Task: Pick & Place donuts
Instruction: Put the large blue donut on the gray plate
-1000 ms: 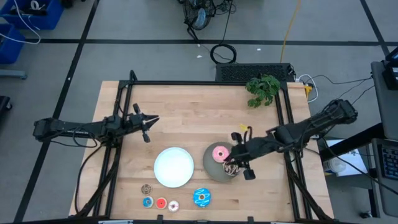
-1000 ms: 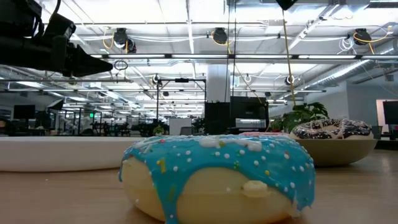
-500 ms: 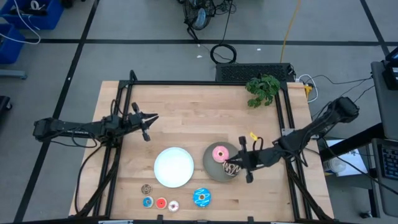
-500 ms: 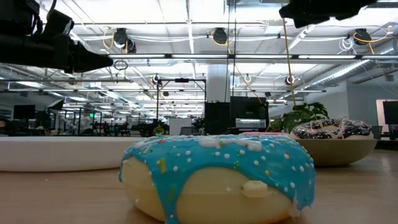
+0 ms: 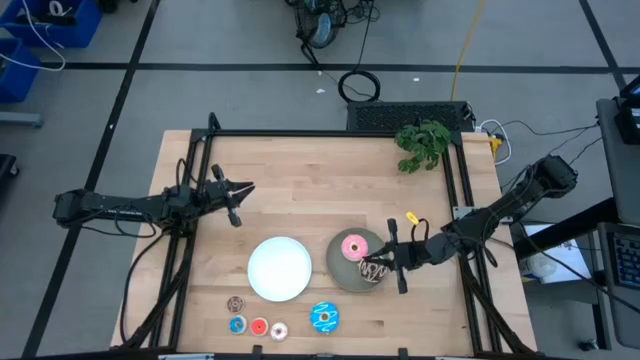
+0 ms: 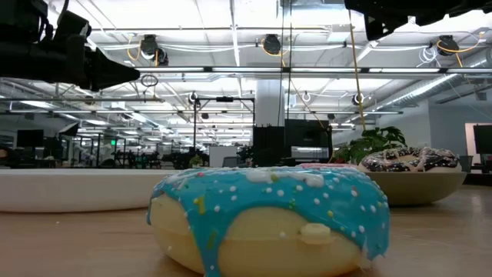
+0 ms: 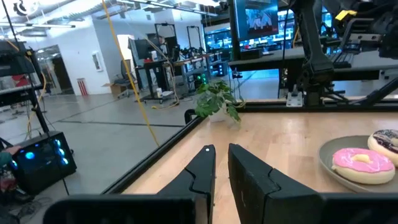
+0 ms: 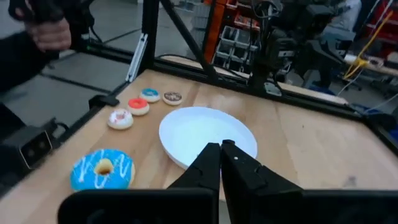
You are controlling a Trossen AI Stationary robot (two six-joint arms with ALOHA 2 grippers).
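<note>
The pink donut (image 5: 353, 246) and the dark brown drizzled donut (image 5: 375, 270) lie on the grey plate (image 5: 340, 268). The blue sprinkled donut (image 5: 324, 317) lies flat on the table near its near edge. Left of it, the tiny brown (image 5: 236, 303), blue (image 5: 237, 324), red (image 5: 259, 326) and white (image 5: 279, 329) donuts also lie on the wood. My right gripper (image 5: 388, 262) hovers shut over the grey plate's right rim, holding nothing. My left gripper (image 5: 238, 195) waits slightly open and empty over the table's left part.
A white plate (image 5: 280, 268) sits left of the grey one. A potted plant (image 5: 422, 143) stands at the far right corner. Black frame rails (image 5: 300, 133) run along the table's edges. A person's hand (image 8: 43, 25) shows beyond the near left corner.
My right gripper has stayed over the grey plate and turned somewhat, and the arm now shows at the top of the low view. The donuts have stayed where they were.
</note>
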